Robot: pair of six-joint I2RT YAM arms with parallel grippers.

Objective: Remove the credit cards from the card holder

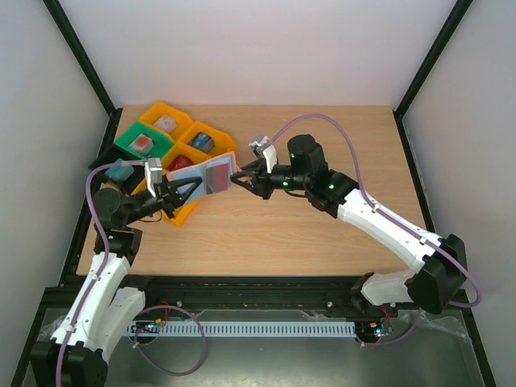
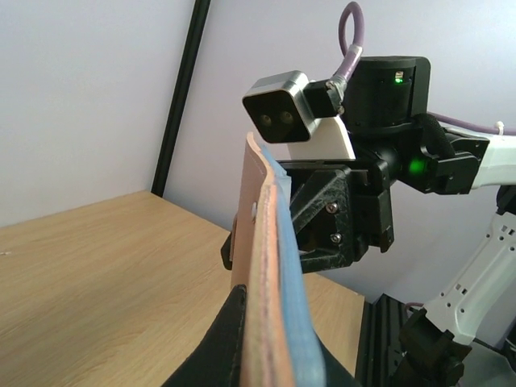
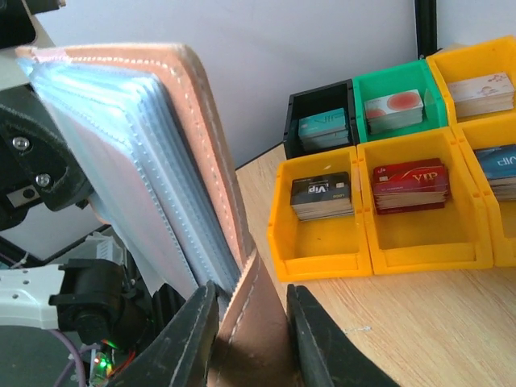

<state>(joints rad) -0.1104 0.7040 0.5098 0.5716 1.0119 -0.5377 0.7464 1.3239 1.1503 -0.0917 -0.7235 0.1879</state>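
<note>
The tan leather card holder (image 1: 211, 173) is held in the air between both grippers, in front of the trays. The left gripper (image 1: 172, 193) is shut on its left end and the right gripper (image 1: 239, 177) is part open around its right end. In the left wrist view the holder (image 2: 262, 242) is edge-on in my left gripper (image 2: 278, 343), with light blue card edges (image 2: 292, 266) along it. In the right wrist view my right gripper (image 3: 250, 322) is part open around a leather flap (image 3: 258, 314). The holder is fanned open above it, showing several pale blue-grey cards in sleeves (image 3: 121, 153).
Yellow (image 1: 184, 214), green (image 1: 125, 143) and black plastic trays stand at the back left of the wooden table (image 1: 322, 234). In the right wrist view they hold stacks of cards: a yellow tray (image 3: 322, 246), a green tray (image 3: 395, 81) and a black tray (image 3: 318, 95). Black frame posts stand at the corners.
</note>
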